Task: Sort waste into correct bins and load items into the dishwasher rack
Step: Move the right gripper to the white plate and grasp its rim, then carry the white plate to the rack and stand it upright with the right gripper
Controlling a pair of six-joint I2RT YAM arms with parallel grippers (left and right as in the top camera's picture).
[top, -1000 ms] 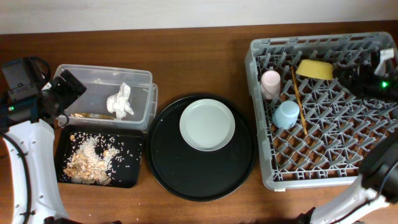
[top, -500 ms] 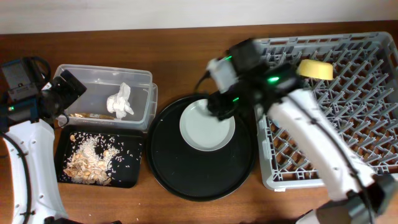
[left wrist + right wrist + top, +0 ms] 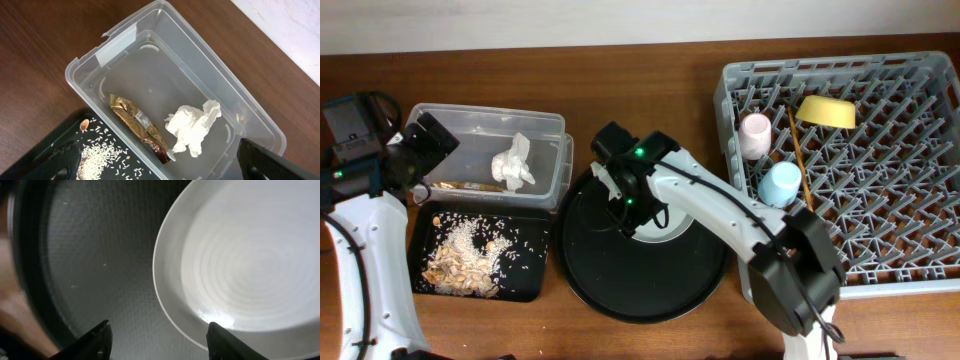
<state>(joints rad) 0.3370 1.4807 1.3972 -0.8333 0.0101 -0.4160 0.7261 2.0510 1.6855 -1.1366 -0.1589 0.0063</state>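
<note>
Right arm (image 3: 720, 205) reaches leftward — right claw (image 3: 157, 327) open over pale plate (image 3: 240, 260) rim. Left claw (image 3: 159, 146) open above clear tub (image 3: 125, 40).

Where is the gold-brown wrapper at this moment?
In the left wrist view, the gold-brown wrapper lies inside the clear tub, just left of the crumpled white tissue, along the wall nearest the black tray.

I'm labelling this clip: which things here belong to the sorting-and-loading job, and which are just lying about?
Job: tissue, wrapper, food scraps, clear tub, rectangular black tray, plate, pink cup, blue cup, yellow bowl, chopsticks, rack.
Lying about: big round tray, table.
</note>
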